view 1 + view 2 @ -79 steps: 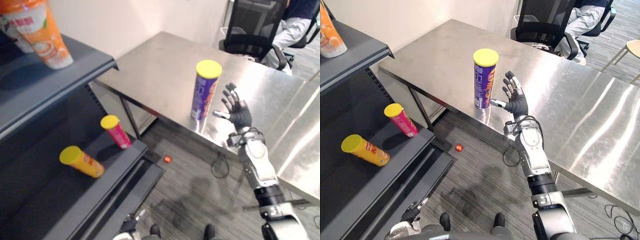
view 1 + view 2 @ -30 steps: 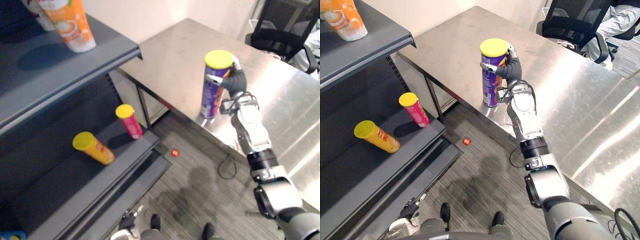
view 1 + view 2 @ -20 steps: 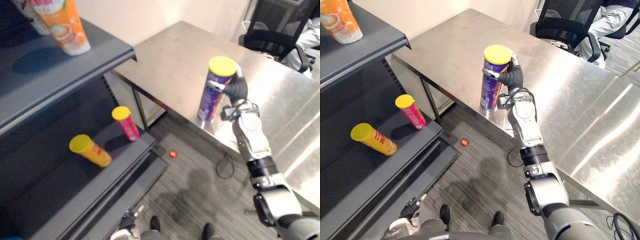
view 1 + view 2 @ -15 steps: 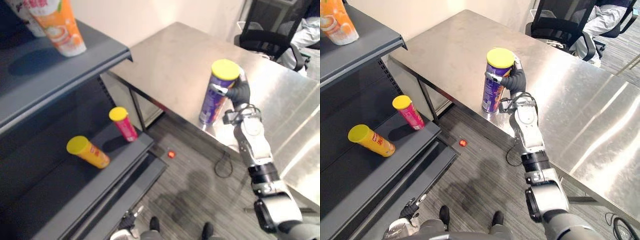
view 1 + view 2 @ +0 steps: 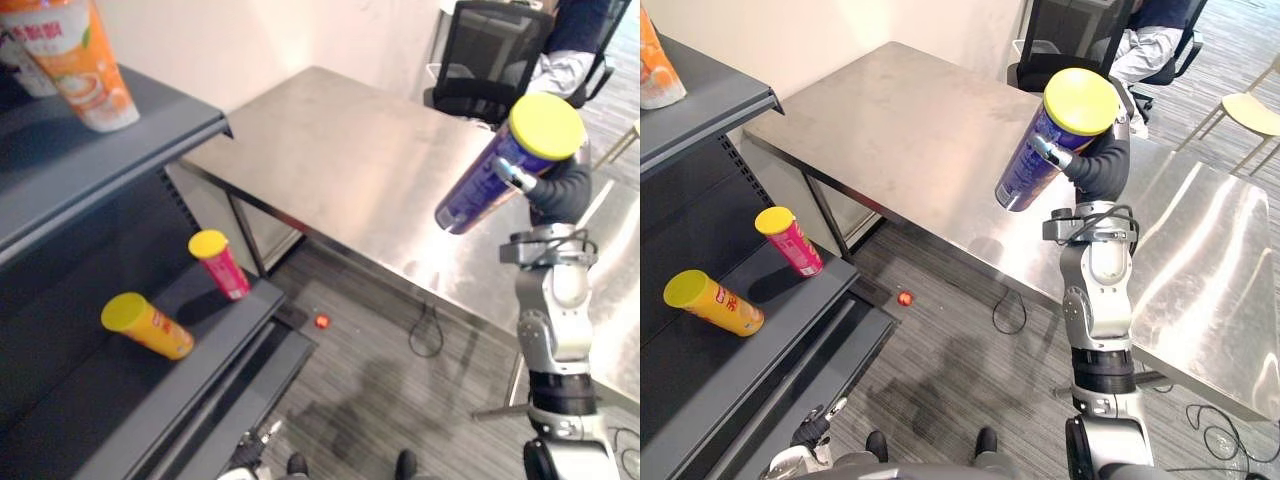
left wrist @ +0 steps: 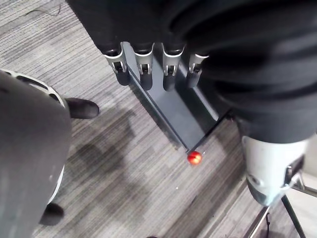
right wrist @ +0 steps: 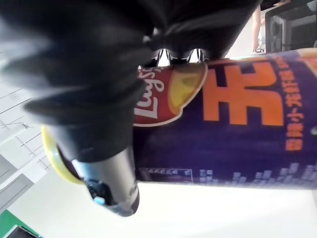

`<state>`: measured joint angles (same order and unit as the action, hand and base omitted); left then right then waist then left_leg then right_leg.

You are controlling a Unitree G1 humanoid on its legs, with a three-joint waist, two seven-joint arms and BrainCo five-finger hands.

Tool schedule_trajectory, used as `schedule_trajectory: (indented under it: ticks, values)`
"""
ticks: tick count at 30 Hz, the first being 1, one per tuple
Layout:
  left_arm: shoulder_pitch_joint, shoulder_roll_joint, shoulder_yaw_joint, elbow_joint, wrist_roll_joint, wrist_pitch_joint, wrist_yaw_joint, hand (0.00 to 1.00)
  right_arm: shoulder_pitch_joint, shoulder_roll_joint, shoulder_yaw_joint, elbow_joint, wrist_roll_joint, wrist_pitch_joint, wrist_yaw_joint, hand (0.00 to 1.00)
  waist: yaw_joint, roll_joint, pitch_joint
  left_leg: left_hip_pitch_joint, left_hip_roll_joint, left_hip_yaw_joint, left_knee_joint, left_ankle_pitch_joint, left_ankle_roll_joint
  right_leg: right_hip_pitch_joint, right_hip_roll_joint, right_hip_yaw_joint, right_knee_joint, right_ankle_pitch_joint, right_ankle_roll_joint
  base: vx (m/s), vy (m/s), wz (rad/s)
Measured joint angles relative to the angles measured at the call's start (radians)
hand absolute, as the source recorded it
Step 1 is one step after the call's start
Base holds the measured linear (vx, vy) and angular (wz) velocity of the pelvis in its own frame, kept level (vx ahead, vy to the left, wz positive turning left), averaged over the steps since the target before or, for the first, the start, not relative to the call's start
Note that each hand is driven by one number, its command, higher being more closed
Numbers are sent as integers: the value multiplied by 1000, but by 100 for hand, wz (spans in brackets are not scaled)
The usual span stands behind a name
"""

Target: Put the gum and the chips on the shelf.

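The purple chips can (image 5: pixel 492 178) with a yellow lid hangs tilted in the air above the steel table (image 5: pixel 340 150), lid towards me. My right hand (image 5: pixel 558 192) is shut on it just below the lid, fingers and thumb wrapped round the can (image 7: pixel 237 134). On the dark shelf's lower board (image 5: pixel 120 400) stand a yellow can (image 5: pixel 148 326) and a pink tube (image 5: pixel 220 264) with a yellow lid. My left hand (image 6: pixel 143 64) hangs low over the floor by the shelf's foot, its fingers straight and holding nothing.
An orange cup (image 5: pixel 80 62) stands on the shelf's upper board. A small red thing (image 5: pixel 321 321) lies on the grey floor by the shelf's corner. Behind the table are a black office chair (image 5: pixel 490 60) and a seated person (image 5: pixel 570 50).
My right hand has lifted the chips can off the table and tipped it over. The whole picture has shifted with the camera.
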<state>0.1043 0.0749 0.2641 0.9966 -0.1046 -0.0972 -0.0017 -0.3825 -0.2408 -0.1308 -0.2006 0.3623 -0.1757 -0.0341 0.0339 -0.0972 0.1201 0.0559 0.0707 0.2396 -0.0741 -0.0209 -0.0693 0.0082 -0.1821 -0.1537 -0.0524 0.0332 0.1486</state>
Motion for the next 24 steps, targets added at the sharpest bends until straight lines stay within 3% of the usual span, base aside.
schedule_trajectory:
  ticks: [16,20,24]
  values:
    - [19,-5,0,13,11,1,1,0,113,-21,-58,-101,12,-13,-1,100,-9,25,-43,39,2,58,-12,-2,-3,-7,8,59,5,10,-2,-22,-15,-11]
    - [12,-7,0,13,3,1,-1,0,117,-19,-43,-99,24,-12,-1,100,-5,42,-23,-37,30,47,167,-78,-4,-89,4,73,180,-42,-19,-57,-9,-5]
    - [10,-7,20,21,-39,9,-1,0,117,-11,64,-95,43,-12,1,100,-2,65,7,-88,45,-27,296,-133,-8,-84,-15,26,267,-111,-16,-116,-37,31]
